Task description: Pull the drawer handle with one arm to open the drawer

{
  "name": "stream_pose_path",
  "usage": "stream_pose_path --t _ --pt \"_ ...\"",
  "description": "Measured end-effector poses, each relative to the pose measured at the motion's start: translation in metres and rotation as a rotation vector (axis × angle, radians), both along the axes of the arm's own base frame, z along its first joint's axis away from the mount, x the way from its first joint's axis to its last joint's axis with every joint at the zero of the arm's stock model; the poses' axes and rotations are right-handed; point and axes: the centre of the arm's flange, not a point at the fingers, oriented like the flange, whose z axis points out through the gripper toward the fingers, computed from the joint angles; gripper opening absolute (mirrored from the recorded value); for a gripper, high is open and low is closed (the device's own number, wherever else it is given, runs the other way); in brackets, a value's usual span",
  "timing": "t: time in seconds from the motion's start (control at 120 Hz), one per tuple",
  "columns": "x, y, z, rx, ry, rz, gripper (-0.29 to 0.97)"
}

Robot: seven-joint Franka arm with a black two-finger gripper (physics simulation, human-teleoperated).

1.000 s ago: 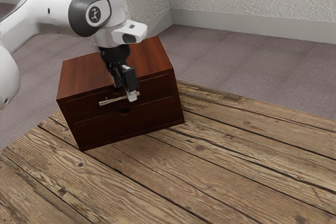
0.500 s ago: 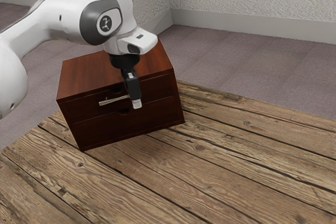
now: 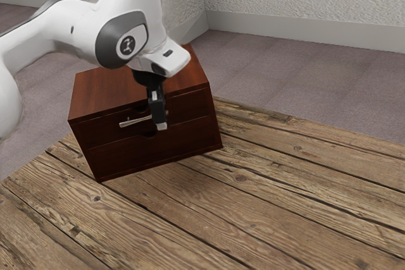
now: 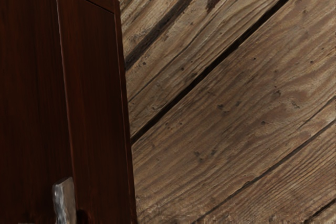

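A dark cabinet front [image 4: 63, 77], probably its handle end [image 4: 64, 203], on plank table [image 4: 236, 103].

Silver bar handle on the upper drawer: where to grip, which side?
Take the slim silver bar handle mid-span, coming in from the front of the dark red wooden drawer box. The bar lies horizontal, proud of the drawer face, so a vertical pinch should wrap it and pull straight out.
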Motion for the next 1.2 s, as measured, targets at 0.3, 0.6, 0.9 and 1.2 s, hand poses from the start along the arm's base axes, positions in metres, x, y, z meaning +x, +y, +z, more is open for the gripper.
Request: stream_pose_path --t 0.3,0.6,0.9,1.2 --pt "-0.015 0.007 -0.007 -0.001 -0.043 -0.014 0.68" --pt "-0.018 0.029 -0.026 0.038 -0.067 0.017 0.63" --pt "-0.016 0.024 -0.037 0.069 -0.073 0.002 0.43" --pt "-0.017 0.03 -0.044 0.077 -0.074 0.014 0.38"
